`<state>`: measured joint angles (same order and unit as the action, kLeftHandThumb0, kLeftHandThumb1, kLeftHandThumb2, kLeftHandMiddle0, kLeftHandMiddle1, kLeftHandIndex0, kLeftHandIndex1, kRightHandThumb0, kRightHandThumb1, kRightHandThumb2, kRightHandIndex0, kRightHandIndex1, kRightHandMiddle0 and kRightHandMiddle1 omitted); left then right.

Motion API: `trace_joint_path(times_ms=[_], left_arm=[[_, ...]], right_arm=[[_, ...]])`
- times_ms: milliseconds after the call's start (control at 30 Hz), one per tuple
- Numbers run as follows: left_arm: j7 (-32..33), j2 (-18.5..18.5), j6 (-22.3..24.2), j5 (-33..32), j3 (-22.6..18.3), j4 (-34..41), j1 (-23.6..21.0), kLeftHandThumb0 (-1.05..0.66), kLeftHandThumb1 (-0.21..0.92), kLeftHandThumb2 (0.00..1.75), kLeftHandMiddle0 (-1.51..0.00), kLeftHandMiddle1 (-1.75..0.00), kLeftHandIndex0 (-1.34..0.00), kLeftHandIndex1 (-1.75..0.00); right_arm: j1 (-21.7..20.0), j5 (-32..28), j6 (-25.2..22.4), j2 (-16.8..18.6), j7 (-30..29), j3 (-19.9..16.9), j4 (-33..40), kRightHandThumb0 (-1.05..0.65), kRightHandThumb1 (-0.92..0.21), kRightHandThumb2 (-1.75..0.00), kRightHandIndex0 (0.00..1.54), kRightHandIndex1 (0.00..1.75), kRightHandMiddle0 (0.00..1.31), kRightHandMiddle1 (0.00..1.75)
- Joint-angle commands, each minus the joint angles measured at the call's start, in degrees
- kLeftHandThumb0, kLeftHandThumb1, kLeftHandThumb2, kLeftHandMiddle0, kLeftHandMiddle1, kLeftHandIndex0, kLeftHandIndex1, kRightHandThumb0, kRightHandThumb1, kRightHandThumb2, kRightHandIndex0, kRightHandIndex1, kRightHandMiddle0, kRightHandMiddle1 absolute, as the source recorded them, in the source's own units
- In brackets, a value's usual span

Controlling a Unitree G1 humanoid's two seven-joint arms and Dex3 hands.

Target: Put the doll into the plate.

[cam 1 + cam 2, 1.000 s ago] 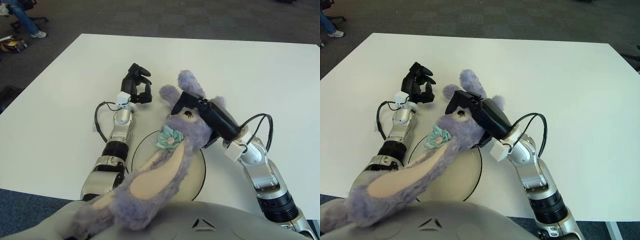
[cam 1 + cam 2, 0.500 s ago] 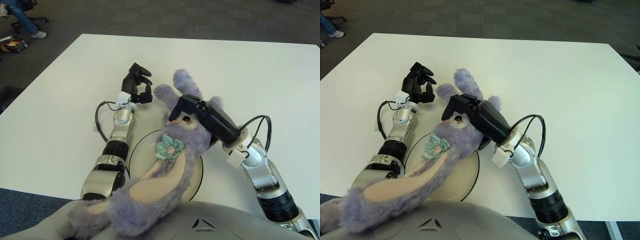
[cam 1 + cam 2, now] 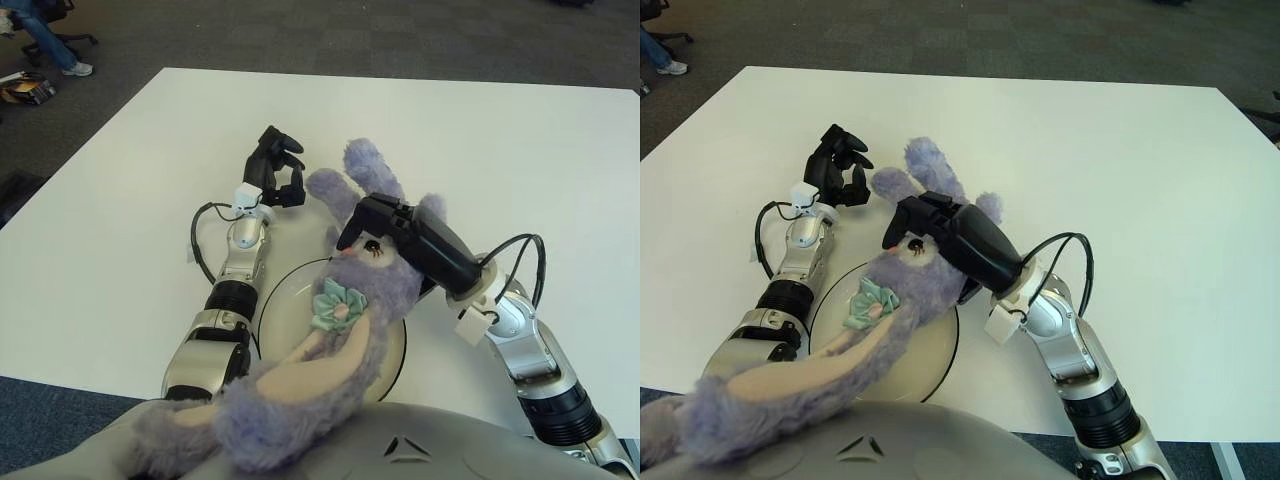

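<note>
Table (image 3: 520, 140): far strip and far right bare, open to passage. Left margin likewise bare, apart from a black cable (image 3: 198, 240) looping beside the left forearm.

Plate (image 3: 392, 352): near centre edge; only its left and right rims show. Purple plush rabbit doll (image 3: 345, 300) lies across it, ears reaching up-table, long limb trailing toward the robot's body.

Right hand (image 3: 385, 222): clamped over the doll's head, blocking approach from the right.

Left hand (image 3: 276, 172): curled, just beside the doll's ears, left of them; narrow gap between.
</note>
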<state>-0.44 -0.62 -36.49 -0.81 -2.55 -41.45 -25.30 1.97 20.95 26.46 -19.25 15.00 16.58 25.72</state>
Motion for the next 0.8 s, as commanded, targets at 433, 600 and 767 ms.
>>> trace_joint_path(times_ms=[433,600,767], left_arm=[[0.61,0.49,-0.51,1.57,0.52,-4.11,5.55,-0.01,0.34,1.3,-0.48,-1.75,-0.47,-1.75],[0.58,0.45,-0.58,1.61,0.55,-4.36,5.36,-0.01,0.35,1.29,-0.48,-1.75,-0.46,-1.75],[0.65,0.65,-0.66,1.53,0.54,-4.57,5.21,-0.01,0.36,1.28,-0.47,-1.75,-0.46,-1.75]], right_arm=[[-0.26,0.82,6.05,1.23,-2.22,2.71,-3.38,0.0,-0.27,-1.28,0.78,1.44,0.46,1.75],[-1.76,1.12,8.05,1.53,-2.17,3.97,-3.95,0.0,-0.27,-1.24,0.82,1.32,0.48,1.75],[-3.26,1.32,8.79,0.87,-1.07,4.8,-3.07,0.0,-0.27,-1.22,0.84,1.26,0.5,1.75]])
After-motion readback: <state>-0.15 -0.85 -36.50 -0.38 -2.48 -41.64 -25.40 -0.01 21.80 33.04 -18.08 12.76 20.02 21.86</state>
